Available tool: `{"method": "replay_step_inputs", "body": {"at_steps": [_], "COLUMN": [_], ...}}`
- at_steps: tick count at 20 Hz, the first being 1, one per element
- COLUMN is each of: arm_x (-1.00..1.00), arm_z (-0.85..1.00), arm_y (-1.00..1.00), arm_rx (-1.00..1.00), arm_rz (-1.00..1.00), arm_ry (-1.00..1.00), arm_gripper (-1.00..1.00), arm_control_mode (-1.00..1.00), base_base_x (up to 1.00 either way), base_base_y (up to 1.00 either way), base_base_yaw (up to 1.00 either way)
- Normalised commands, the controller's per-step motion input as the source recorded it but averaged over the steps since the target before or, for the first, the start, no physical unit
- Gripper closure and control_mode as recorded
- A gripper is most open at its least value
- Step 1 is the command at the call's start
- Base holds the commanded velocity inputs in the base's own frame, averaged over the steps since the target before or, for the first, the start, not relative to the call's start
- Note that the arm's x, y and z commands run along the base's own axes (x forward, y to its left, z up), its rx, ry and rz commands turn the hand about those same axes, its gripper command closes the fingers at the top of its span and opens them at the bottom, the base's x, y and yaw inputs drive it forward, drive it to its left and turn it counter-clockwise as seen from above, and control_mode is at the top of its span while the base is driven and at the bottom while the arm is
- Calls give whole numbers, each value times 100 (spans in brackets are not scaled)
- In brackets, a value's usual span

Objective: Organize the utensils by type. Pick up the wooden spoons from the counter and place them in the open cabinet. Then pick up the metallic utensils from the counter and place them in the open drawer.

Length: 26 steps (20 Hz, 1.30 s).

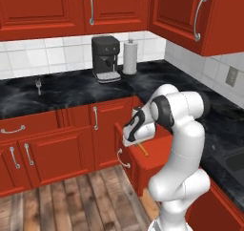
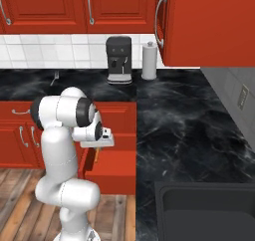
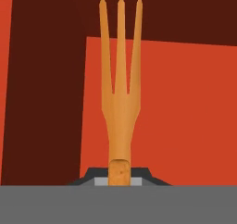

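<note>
Hand view, nearest first: the jaws are closed on the handle of an orange-brown fork [image 3: 120, 93], which looks wooden. Its handle runs straight away from the camera and ends in three long tines. Behind it lie a bright red panel and a dark brown recess.

From the left base view, the gripper [image 1: 136, 138] hangs low in front of the lower cabinets, just above the open drawer [image 1: 143, 163], and the fork's orange tip [image 1: 142, 150] slants down out of it over the drawer's inside. The right base view gives the same: the gripper [image 2: 99, 140] sits at the drawer's [image 2: 112, 173] left end, with a sliver of orange below it.

Farther back, the black marble counter [image 1: 62, 94] wraps around the corner. A small metallic fork [image 1: 38, 85] lies on it toward the left, well apart from the arm; in the right base view it [image 2: 55, 77] rests near the tiled wall. At the back of the counter stands a black coffee machine [image 1: 106, 58], and just beside it an upright paper towel roll [image 1: 129, 57]. A dark sink [image 2: 204, 210] is set into the counter on the right side.
</note>
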Motion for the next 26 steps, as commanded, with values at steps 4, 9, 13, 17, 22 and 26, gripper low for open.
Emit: {"method": "replay_step_inputs", "body": {"at_steps": [4,9,13,17,22,26], "arm_x": [-16,-12,-10,-12,4,16], "arm_z": [-45,-47,-47,-46,-18,0], "arm_y": [58,62,65,65,23,-31], "arm_rx": [0,0,0,0,-4,-8], "arm_rz": [-3,-4,-5,-6,-6,-8], "arm_ry": [0,1,4,5,1,1], "arm_gripper": [100,100,100,100,100,100], "arm_control_mode": [-100,-100,-100,-100,-100,-100], "base_base_x": [0,0,0,0,0,0], "base_base_y": [0,0,0,0,0,0], "base_base_yaw": [0,0,0,0,0,0]}}
